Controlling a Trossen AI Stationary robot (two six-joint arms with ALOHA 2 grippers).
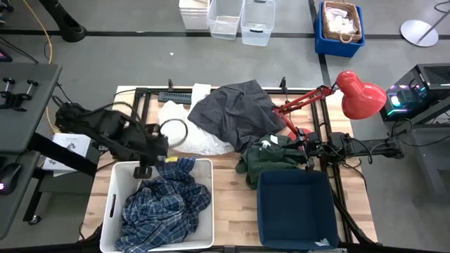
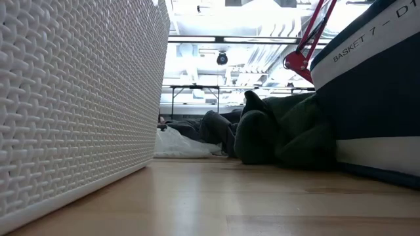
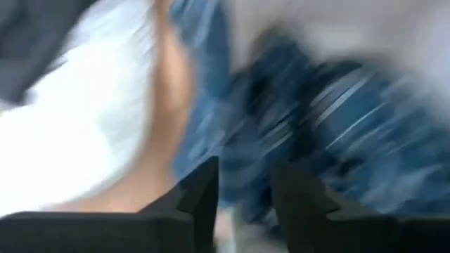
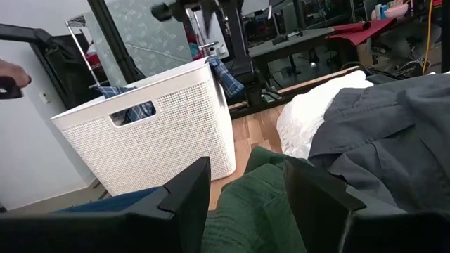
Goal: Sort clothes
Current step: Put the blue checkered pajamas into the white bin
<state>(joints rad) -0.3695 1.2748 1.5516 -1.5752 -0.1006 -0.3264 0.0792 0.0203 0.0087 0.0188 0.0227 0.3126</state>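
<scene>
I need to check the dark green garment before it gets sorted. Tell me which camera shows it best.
The high view: the whole dark green garment shows, lying between the navy basket and the grey garment, right gripper beside it. The low view gives only a dim side-on heap; the right wrist view shows part of it; the left wrist view, none.

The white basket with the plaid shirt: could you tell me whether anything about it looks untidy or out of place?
Slightly: part of the plaid shirt drapes over the white basket's far rim beside the left gripper instead of lying fully inside.
</scene>
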